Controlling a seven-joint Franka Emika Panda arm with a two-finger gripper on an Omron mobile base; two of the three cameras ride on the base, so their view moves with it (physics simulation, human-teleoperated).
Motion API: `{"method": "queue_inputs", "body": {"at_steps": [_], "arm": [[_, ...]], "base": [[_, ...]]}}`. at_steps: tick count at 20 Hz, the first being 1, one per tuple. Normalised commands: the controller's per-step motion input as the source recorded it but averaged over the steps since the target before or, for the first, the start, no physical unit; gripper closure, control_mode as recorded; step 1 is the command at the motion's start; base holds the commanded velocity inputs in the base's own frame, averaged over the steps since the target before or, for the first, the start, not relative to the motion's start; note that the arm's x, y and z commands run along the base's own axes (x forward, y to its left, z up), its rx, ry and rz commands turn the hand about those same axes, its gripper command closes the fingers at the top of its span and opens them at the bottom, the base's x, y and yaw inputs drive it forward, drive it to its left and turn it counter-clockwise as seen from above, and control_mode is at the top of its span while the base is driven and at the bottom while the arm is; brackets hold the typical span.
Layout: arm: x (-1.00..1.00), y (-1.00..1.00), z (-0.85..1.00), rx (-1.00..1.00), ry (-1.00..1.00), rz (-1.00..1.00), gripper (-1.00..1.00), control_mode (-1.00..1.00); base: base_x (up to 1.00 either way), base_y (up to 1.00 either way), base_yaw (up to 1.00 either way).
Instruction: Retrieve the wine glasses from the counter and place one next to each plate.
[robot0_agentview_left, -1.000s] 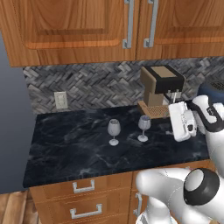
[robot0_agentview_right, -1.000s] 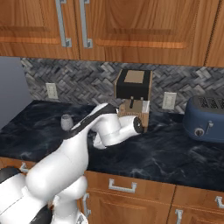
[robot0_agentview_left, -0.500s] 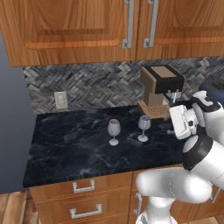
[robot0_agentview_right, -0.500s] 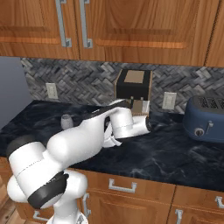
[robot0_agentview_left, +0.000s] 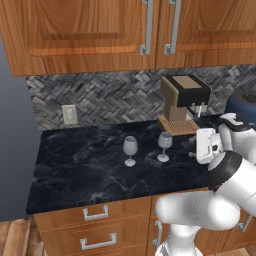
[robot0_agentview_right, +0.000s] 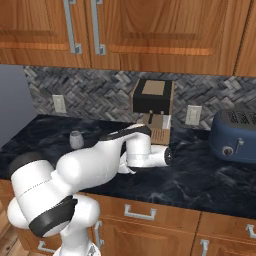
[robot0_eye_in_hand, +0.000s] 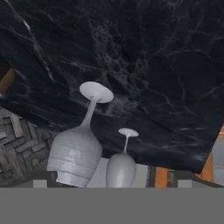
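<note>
Approach the nearer wine glass (robot0_agentview_left: 164, 145) at bowl height. The gripper (robot0_agentview_left: 192, 148) stands released, empty, toward the counter's (robot0_agentview_left: 90, 170) right end; avoid the coffee machine (robot0_agentview_left: 182, 102).

The black marbled stone counter (robot0_agentview_left: 80, 170) lies bare to the left of and in front of the two grey stemmed wine glasses (robot0_agentview_left: 130, 149) (robot0_agentview_left: 164, 145), which stand upright a little apart with a gap between them, so there is open room over that stretch. Behind and to the right of the right glass, the brown boxy coffee machine (robot0_agentview_left: 182, 102) stands against the grey herringbone tile backsplash (robot0_agentview_left: 107, 102). Farther right a dark blue toaster (robot0_agentview_right: 235, 136) sits on the stone, and wooden wall cabinets (robot0_agentview_left: 100, 30) overhang the counter.
</note>
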Motion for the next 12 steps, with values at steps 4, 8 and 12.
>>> {"method": "queue_inputs", "body": {"at_steps": [4,8,12], "arm": [[0.21,0.14,-0.21,0.01,0.01,0.0,-1.0,-1.0],[0.29,0.08,-0.27,0.0,0.09,0.02,-1.0,-1.0],[0.14,0.05,-0.16,0.03,0.1,0.05,-1.0,-1.0]], "base": [[0.0,0.0,0.0],[0.0,0.0,0.0],[0.0,0.0,0.0]]}}
